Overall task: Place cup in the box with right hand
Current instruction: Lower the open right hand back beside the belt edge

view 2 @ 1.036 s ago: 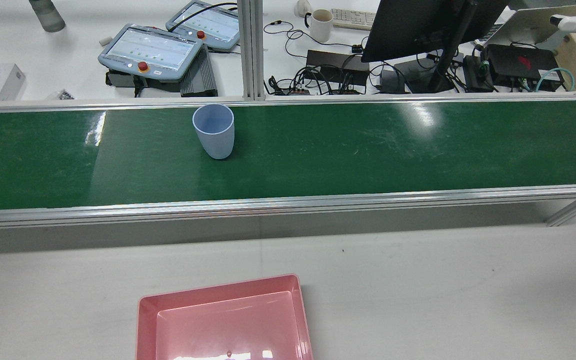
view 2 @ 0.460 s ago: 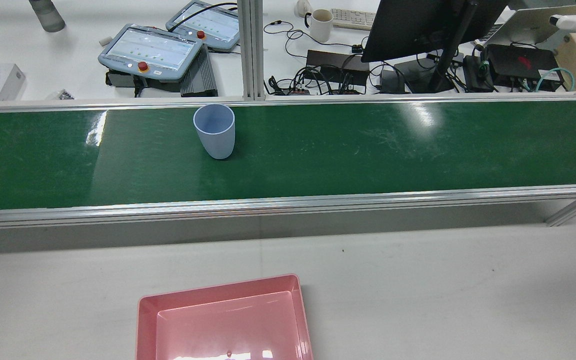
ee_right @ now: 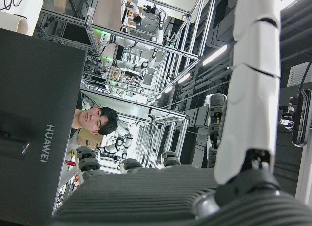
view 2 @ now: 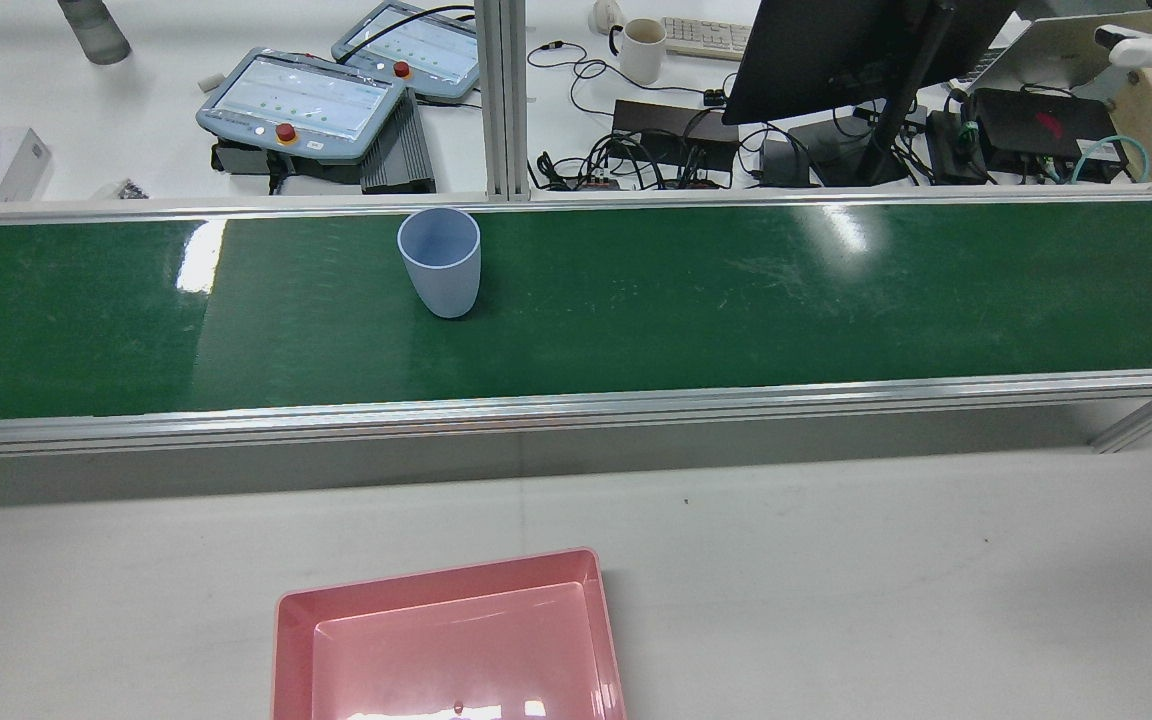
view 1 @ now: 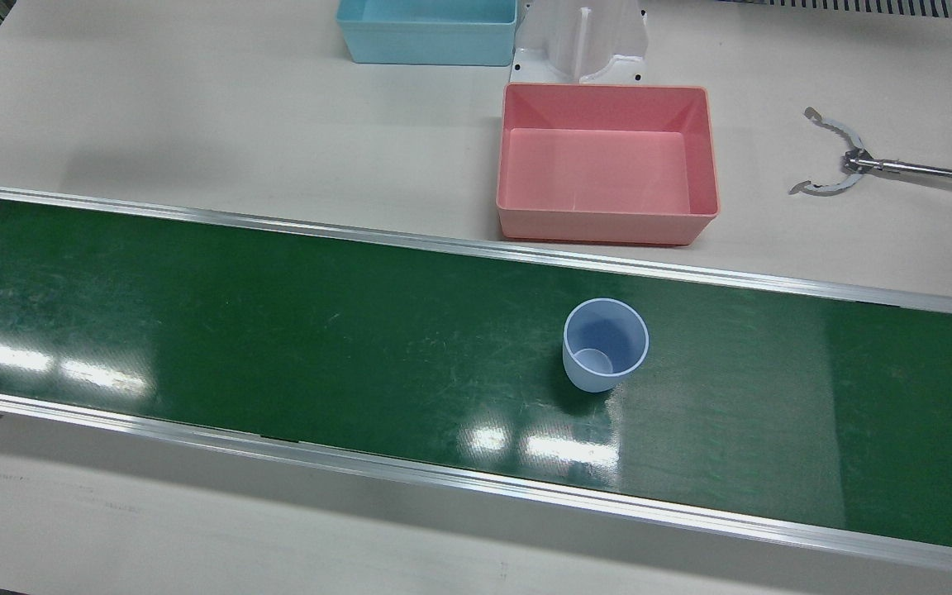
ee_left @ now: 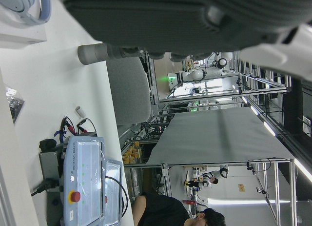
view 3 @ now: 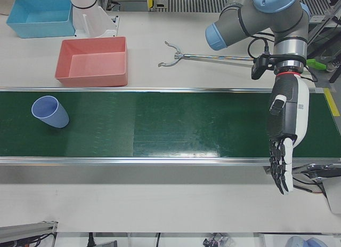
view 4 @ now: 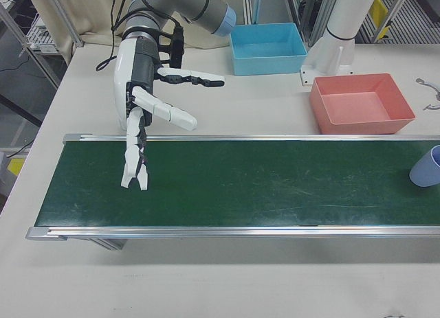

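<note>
The right hand [view 4: 141,119] hangs over the far end of the green belt [view 4: 240,184], fingers spread and pointing sideways, holding nothing. The left hand [view 3: 285,135] hangs likewise splayed and empty over the belt's other end. The blue cup [view 1: 605,344] stands upright on the belt, well apart from both. Beyond it, the pink box [view 1: 606,161] sits on the tabletop [view 1: 195,124], cut off in the rear view.
</note>
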`<move>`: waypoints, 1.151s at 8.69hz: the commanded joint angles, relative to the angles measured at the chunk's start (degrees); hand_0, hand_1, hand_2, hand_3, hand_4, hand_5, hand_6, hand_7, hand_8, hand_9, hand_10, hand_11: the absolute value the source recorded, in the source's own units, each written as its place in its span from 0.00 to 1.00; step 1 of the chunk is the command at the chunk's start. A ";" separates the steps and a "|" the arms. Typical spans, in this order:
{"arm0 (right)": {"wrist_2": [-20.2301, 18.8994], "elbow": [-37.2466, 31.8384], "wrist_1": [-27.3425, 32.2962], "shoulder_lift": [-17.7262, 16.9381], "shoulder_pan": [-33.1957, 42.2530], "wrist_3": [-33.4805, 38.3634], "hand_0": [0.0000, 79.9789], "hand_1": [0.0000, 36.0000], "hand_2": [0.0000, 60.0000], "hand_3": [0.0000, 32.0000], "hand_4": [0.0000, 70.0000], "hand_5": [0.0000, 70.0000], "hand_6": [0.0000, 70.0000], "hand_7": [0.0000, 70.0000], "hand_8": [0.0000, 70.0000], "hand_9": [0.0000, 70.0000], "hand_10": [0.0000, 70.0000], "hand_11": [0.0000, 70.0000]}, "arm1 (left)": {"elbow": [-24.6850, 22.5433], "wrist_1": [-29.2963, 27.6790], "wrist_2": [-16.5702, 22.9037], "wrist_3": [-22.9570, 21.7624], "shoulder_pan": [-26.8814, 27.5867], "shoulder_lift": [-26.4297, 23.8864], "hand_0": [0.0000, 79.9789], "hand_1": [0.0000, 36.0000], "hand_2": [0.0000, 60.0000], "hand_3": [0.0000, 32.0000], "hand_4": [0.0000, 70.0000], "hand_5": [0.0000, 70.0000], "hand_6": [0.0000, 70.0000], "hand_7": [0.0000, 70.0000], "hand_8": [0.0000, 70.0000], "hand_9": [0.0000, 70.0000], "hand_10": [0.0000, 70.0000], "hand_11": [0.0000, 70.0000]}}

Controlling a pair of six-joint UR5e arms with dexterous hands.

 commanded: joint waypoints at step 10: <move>0.18 -2.69 -0.09 -1.64 -3.32 1.67 0.69 0.22 0.00 0.00 0.41 0.07 0.16 0.70 0.02 0.12 0.07 0.12 | 0.00 0.00 0.00 0.01 0.00 0.00 0.00 0.00 0.00 0.00 0.00 0.00 0.00 0.00 0.00 0.00 0.00 0.00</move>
